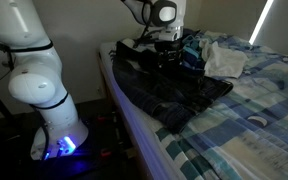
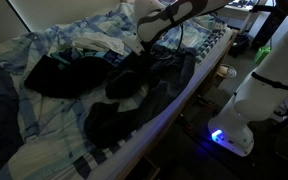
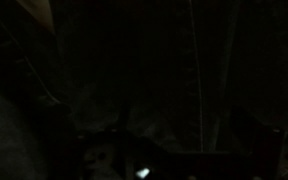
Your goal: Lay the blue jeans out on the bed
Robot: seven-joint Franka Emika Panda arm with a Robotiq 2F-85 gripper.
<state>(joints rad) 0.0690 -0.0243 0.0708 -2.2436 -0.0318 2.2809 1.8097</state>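
Though dim, readable enough in an exterior view: the bed (image 1: 239, 125) with plaid cover bare across its lower right stretch, so open room there. Along the bed's near edge, the blue jeans (image 1: 174, 95), rumpled and reaching that edge. Just above the jeans' upper end, the gripper (image 1: 167, 55), jaws spread wide, nothing seen held between them. Further in on the bed, a white cloth (image 1: 224, 62) and a teal garment (image 1: 192, 48). Beside the bed, the robot base (image 1: 59, 140), lit blue.

Seen from across the bed in an exterior view: jeans (image 2: 109, 120) as a dark heap by the bed's edge, outline lost in shadow; gripper (image 2: 147, 42) merging with dark fabric, fingertips not separable. Shown here too, the floor (image 2: 194, 160) beside the bed.

Wrist view: almost black, only faint folds, nothing nameable.
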